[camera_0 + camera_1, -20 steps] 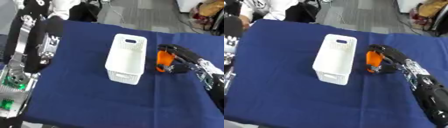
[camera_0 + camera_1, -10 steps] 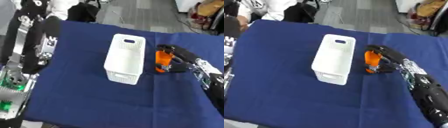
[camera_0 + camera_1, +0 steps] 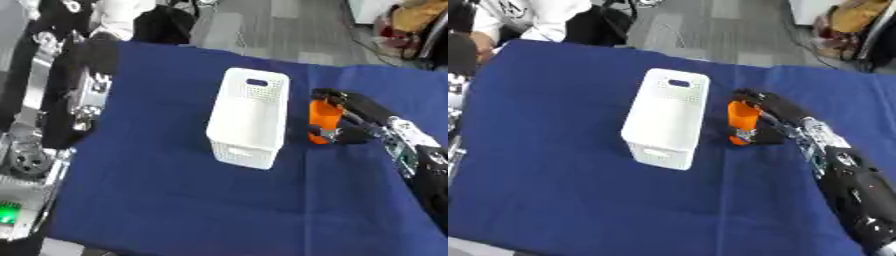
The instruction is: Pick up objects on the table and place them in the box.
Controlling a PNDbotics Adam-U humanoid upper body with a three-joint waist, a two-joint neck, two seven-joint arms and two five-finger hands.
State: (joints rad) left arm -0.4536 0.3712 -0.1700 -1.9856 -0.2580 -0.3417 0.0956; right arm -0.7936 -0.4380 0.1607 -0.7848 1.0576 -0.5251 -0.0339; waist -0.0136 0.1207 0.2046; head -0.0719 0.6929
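Observation:
A white perforated box (image 3: 250, 116) stands in the middle of the blue table (image 3: 175, 190), with a handle slot in its far end. Just to its right an orange cylindrical object (image 3: 322, 118) stands on the cloth. My right hand (image 3: 354, 119) comes in from the right, its fingers and thumb curled round the orange object. My left arm (image 3: 70, 95) stands along the left edge; its hand is held up off the table.
People sit beyond the table's far left corner. A grey floor with cables and bags lies past the far edge. Robot hardware with a green light (image 3: 9, 212) fills the lower left corner.
The camera has shifted slightly. My right hand stays curled on the orange object beside the box, which has barely moved.

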